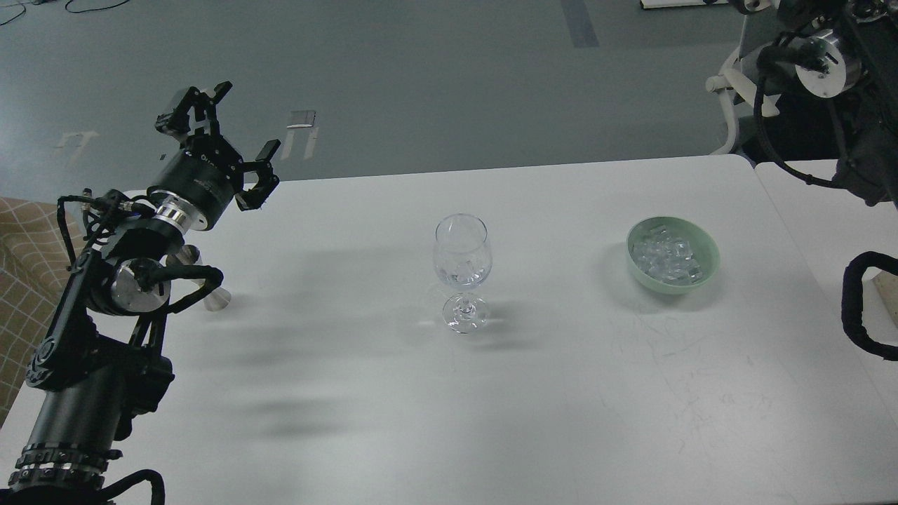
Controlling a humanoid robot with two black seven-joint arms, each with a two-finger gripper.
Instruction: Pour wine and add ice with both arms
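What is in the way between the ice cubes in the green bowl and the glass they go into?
Nothing visible. Only bare white table lies between the ice in the green bowl and the stemmed glass. The left end effector is off to the far left, open.

A white table (351,421) is seen before a grey floor (421,70) — a tan gridded cushion (21,280) at left, a white chair frame (726,105) beyond.

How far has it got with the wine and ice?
No ice cubes sit in the glass yet, and no wine shows. Nothing is in hand: the left gripper is raised, jaws open and empty. The ice remains in the green bowl. I see no bottle, so pouring looks undone.
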